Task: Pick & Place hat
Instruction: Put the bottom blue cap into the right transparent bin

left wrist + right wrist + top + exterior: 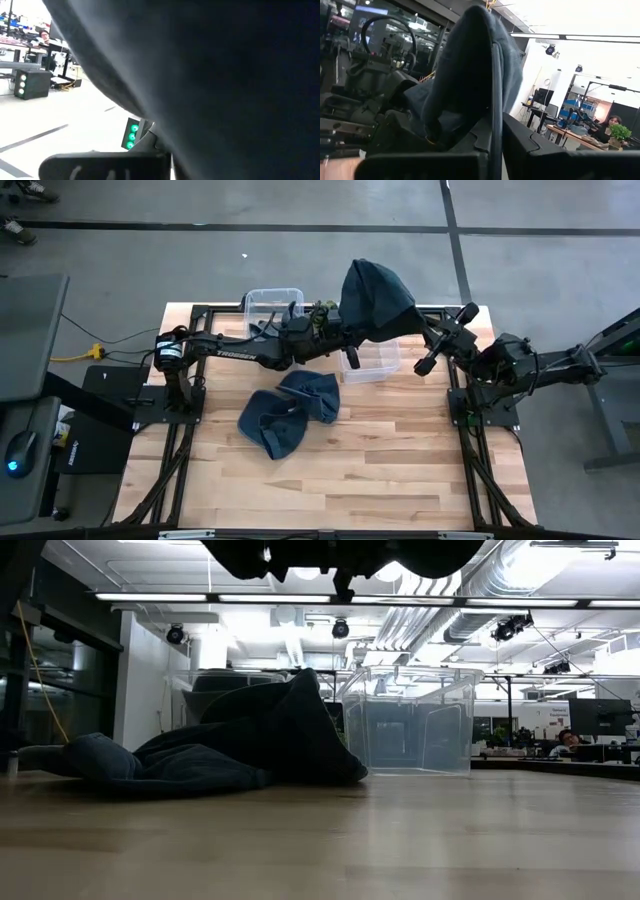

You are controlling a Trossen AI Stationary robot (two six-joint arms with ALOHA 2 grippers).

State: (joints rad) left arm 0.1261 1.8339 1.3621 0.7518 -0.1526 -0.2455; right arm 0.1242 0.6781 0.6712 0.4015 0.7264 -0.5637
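Dark blue hat [375, 305] held up above the desk [380, 470], over the clear bin [372, 362], stretched between both arms. Left hand [345, 332] closed on its fabric at one side; right hand [425, 330] nipped narrow on the opposite edge. Two more dark hats [290, 412] lie heaped on the desk just beside the bin.

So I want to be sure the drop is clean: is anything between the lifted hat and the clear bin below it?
Nothing visible blocks it. The hat hangs between the left gripper and right gripper, above the clear bin. The bin looks empty, and the other hats lie on the table beside it.
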